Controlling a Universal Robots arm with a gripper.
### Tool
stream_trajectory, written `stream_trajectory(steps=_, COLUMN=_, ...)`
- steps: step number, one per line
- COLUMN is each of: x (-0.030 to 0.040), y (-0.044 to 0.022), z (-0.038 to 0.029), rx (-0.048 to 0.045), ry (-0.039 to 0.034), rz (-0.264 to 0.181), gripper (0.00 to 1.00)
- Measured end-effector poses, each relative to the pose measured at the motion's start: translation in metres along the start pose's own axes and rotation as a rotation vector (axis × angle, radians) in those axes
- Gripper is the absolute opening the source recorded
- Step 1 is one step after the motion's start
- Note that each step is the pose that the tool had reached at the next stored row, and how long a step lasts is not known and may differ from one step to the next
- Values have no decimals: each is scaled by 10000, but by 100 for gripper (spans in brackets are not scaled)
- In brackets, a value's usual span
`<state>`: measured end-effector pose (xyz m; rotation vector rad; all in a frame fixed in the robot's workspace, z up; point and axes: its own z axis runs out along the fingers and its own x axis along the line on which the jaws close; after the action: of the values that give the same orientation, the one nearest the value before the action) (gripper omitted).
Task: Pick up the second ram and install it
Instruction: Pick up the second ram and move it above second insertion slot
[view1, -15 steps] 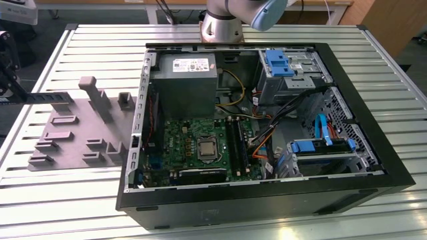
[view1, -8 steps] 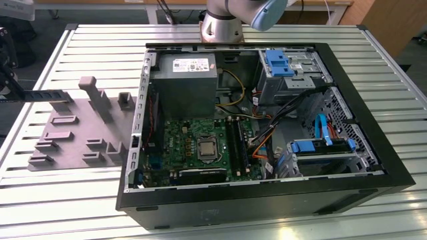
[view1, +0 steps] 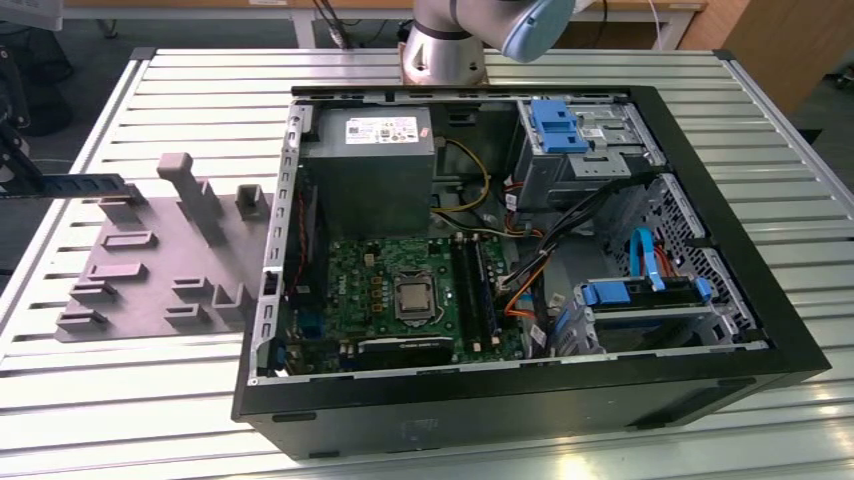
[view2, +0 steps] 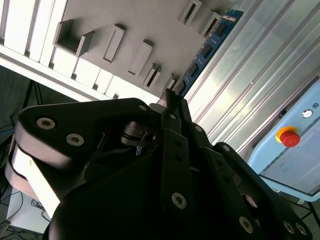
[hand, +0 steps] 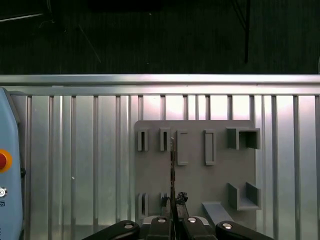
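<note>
Pinching the second ram (view2: 206, 50), pincer (view2: 171, 100) over grey holder plate (hand: 200, 182), exterior view adding open computer case (view1: 507, 410).

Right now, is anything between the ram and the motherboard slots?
Yes. The hand holds the second ram near the grey holder plate; its tall post and the case wall stand between it and the slots. Nothing visible covers them.

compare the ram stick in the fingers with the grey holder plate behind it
The second ram is a thin dark board with black chips; the holder plate is wide, plain grey, with raised blocks. The second ram is clamped on edge in the fingers; the holder plate lies flat on the slatted table. Both are outside the PC case.
</note>
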<state>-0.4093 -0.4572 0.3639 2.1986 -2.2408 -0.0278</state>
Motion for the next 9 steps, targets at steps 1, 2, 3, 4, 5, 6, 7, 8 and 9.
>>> stream_trajectory(steps=1, x=0, y=0, z=0, rx=-1, ry=0, rz=0, gripper=14)
stream_trajectory(steps=2, x=0, y=0, z=0, rx=0, ry=0, rz=-1, gripper=14)
stream_trajectory(steps=3, x=0, y=0, z=-1, rx=0, ry=1, rz=0, gripper=14)
stream_trajectory(steps=4, x=0, y=0, z=-1, rx=-2, ry=1, rz=0, gripper=14)
stream_trajectory(steps=5, x=0, y=0, z=-1, rx=-1, ry=1, rz=0, gripper=14)
stream_trajectory(steps=6, x=0, y=-3, z=-3, rx=-3, ry=2, rz=-1, gripper=14)
stream_trajectory(steps=7, x=0, y=-8, z=-3, rx=-3, ry=2, rz=-2, gripper=14)
stream_trajectory(steps=8, x=0, y=-16, z=-3, rx=-3, ry=2, rz=-2, gripper=14)
stream_trajectory(steps=9, x=0, y=-27, z=-2, rx=-1, ry=1, rz=-2, gripper=14)
